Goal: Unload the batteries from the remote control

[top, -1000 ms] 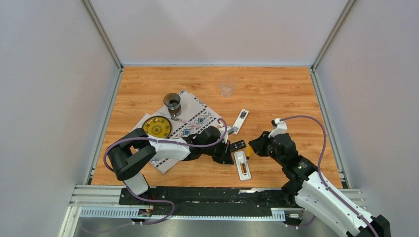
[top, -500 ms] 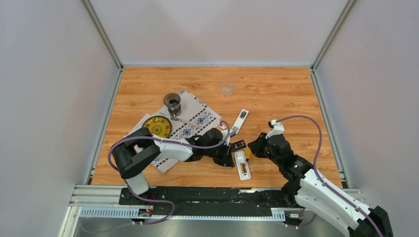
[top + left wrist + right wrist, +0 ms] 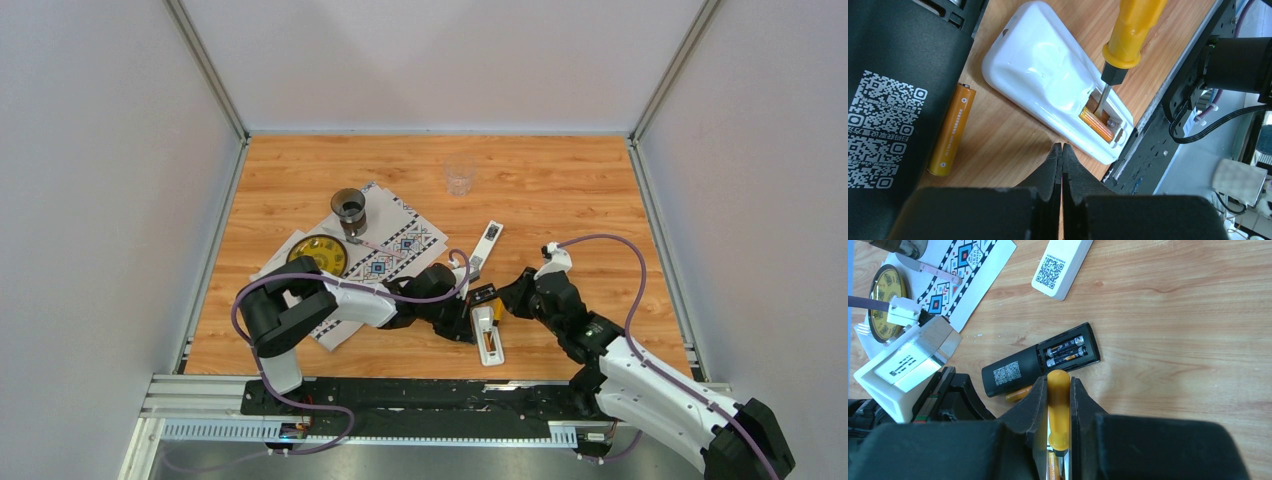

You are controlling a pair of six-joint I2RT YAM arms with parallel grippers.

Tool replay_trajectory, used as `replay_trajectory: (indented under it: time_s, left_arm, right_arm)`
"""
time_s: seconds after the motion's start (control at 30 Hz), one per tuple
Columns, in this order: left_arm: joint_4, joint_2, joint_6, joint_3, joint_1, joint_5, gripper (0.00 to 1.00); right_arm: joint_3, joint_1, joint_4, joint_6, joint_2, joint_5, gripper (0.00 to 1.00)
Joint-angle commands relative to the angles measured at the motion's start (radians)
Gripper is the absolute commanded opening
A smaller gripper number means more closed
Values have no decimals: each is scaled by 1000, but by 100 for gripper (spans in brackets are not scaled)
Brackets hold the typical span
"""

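Observation:
The white remote control [image 3: 1045, 87] lies back-up near the table's front edge [image 3: 487, 335], its battery bay open with one orange-gold battery [image 3: 1095, 125] inside. My right gripper [image 3: 1058, 385] is shut on the orange-handled screwdriver [image 3: 1130, 30], whose metal tip sits in the bay beside that battery. A loose orange-gold battery [image 3: 950, 130] lies on the wood between the white remote and a black remote [image 3: 1038, 365]. My left gripper [image 3: 1062, 147] is shut and empty, its tips just short of the white remote's long side.
The black remote's open bay holds two dark batteries [image 3: 1066, 351]. A second white remote [image 3: 488, 240] lies farther back. A patterned cloth [image 3: 400, 240] with a dark cup [image 3: 348, 208] and a yellow disc [image 3: 319, 257] sits at left; a clear glass [image 3: 459, 177] stands at the back.
My right arm has barely moved, holding the screwdriver over the white remote's open bay. My left arm has shifted slightly toward the remote. Both grippers kept their state.

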Motion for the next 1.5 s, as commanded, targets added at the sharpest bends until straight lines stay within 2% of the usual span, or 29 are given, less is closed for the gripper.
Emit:
replay_trajectory:
  time_s: [0.0, 0.43, 1.47]
  left_arm:
    - [26, 11, -24, 30, -4, 4, 0]
    - [52, 34, -37, 29, -4, 10, 0]
    - [61, 20, -36, 13, -7, 13, 0]
  right_arm:
    - [-9, 6, 56, 72, -5, -24, 0]
    - [-26, 4, 111, 140, 49, -68, 0]
    - [-58, 1, 128, 184, 61, -15, 0]
